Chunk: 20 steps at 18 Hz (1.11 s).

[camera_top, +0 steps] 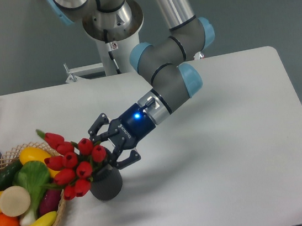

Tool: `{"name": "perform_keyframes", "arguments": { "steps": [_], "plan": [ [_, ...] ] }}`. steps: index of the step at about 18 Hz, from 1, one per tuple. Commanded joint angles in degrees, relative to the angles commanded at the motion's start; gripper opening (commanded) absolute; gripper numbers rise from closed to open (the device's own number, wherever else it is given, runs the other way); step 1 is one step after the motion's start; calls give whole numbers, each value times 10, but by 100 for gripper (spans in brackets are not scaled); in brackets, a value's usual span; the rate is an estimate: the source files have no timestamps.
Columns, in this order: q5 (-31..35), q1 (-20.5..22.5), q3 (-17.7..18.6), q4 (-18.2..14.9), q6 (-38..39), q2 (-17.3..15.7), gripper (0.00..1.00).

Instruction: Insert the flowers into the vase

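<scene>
While angled down over the broad white table (226, 136), grey-and-blue jointed robot arm (169, 71), right of round wicker basket of fruit and vegetables (18, 203) at left. Bunch of red tulip buds (75, 163) leaning left from short dark grey ribbed vase (107, 184), stems inside. Black two-finger gripper (110, 147) spread wide beside blooms, gripping nothing.
</scene>
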State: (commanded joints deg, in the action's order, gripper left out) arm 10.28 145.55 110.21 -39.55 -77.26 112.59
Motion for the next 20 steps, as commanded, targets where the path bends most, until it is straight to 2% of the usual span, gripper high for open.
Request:
{"name": "perform_keyframes", "arguments": {
  "steps": [2,3,8,11,14,17,18,20],
  "plan": [
    [13,5,-4,-1,1,-14,100],
    [39,9,-8,-2,4,-31,100],
    [211,14,-16,-3,5,-111,100],
    [356,18,-11,-9,12,-167,100],
    [423,39,-18,-16,53,-206,100],
    [479,63,-39,-46,54,-239,100],
    [504,66,-54,-68,54,-248,100],
    [544,74,-86,-137,43,-255,100]
  ]
}}
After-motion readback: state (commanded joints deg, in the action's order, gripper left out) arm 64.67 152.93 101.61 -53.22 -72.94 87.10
